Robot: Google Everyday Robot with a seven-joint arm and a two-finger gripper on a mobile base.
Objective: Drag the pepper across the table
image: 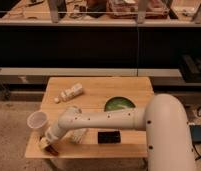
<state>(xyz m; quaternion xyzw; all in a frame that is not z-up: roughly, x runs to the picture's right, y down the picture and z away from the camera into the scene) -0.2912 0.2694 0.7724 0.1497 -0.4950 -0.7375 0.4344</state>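
Light wooden table point(126, 90), and the gripper point(46, 144) is down at its front left corner, right over the pepper point(52, 149); whether it clamps, can't tell. Green bowl point(117, 104) sits mid-table.

lab/workshop | cluttered benches point(129, 10) | tool point(46, 145) at table point(124, 90) corner
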